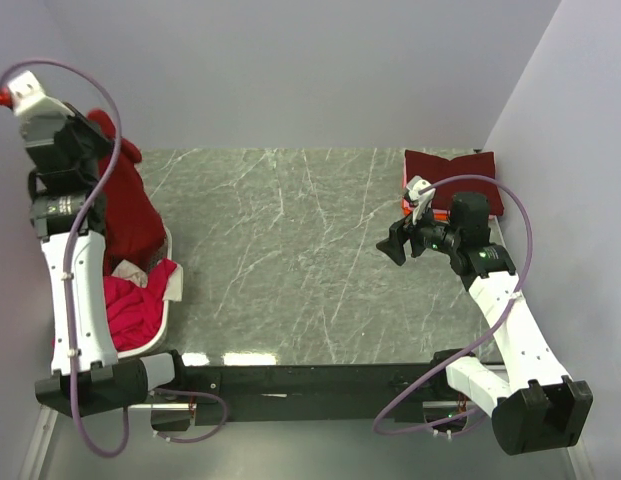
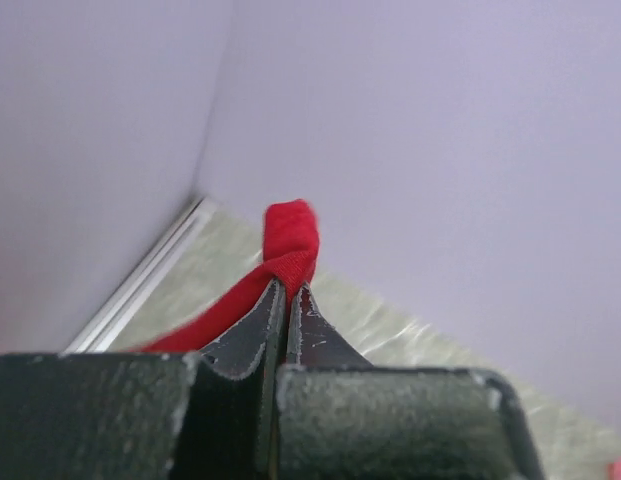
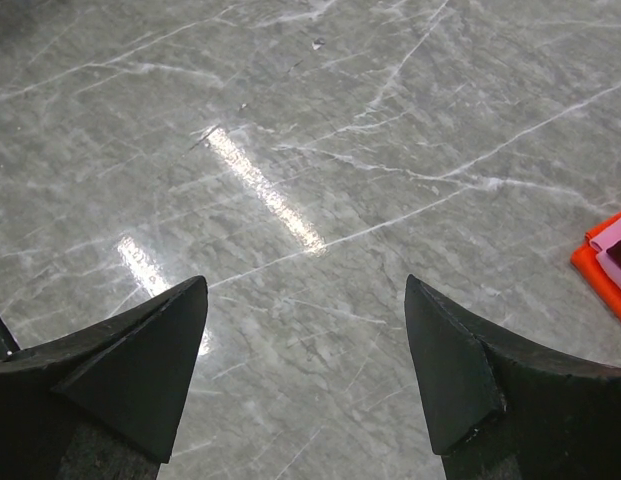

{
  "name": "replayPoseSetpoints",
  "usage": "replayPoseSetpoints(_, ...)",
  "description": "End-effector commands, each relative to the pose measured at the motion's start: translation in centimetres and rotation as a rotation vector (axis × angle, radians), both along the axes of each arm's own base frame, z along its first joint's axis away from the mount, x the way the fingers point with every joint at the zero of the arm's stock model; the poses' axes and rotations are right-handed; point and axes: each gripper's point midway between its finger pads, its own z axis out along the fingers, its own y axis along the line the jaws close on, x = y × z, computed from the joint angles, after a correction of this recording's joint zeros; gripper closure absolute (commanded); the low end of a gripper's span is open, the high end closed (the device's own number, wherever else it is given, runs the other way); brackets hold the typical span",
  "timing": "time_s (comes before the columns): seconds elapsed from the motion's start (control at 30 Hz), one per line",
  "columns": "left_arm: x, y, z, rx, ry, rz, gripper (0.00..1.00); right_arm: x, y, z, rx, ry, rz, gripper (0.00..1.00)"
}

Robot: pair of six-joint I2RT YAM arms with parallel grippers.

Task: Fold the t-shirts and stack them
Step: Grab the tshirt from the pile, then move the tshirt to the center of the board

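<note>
1. Dark red t-shirt [image 1: 135, 215] hangs from the raised left tool [image 2: 290, 290] at the far left, with its lower end draping down into the white basket [image 1: 169, 315]. The jaws are pressed together on a small pinch of red cloth near an edge.
2. The right tool [image 1: 393, 243] hovers over the bare right side of the tabletop [image 1: 280, 250], jaws wide apart, holding nothing.
3. Doing this step well, imo: lift high enough that the hem clears the basket rim before swinging over the tabletop, or it'll drag the basket or the other shirt along. That pinch looks small, so go slow, no jerks. Then bring the right tool in to catch a second corner, so the shirt gets laid flat instead of dumped in a heap.
4. Count: one shirt in the air, one magenta-pink t-shirt [image 1: 130, 312] crumpled in the basket, and a folded stack [image 1: 490, 185] at the far right corner with a maroon t-shirt [image 1: 445, 170] on top. The right wrist view shows an orange t-shirt [image 3: 595, 272] edge and a pale pink layer [image 3: 615, 232] there too, so probably three in the stack, but I can't swear to it. One basket, two arms.
</note>
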Motion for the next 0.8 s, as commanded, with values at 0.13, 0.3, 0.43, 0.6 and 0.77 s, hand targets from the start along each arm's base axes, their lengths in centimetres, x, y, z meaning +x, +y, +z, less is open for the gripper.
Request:
replayPoseSetpoints(0.13, -3.3, -5.1, 15.8, 0.008, -0.418, -0.226, 0.99, 0.3, 0.1, 0.7, 0.006, -0.02, -0.001, 0.15)
replayPoseSetpoints(0.3, -5.0, -9.3, 21.7, -0.022, -0.561, -0.437, 1.0, 0.5, 0.0, 0.6, 0.003, -0.017, -0.01, 0.15)
replayPoseSetpoints(0.43, -6.6, -13.4, 25.3, -0.038, -0.655, -0.622, 1.0, 0.6, -0.1, 0.4, -0.002, -0.017, -0.016, 0.15)
replayPoseSetpoints(0.6, -8.6, -17.5, 28.3, -0.061, -0.766, -0.767, 1.0, 0.8, -0.2, 0.2, -0.007, -0.011, -0.024, 0.15)
replayPoseSetpoints(0.77, -10.1, -22.7, 30.1, -0.126, -0.833, -0.943, 1.0, 1.1, -0.5, 0.0, -0.022, -0.013, -0.042, 0.15)
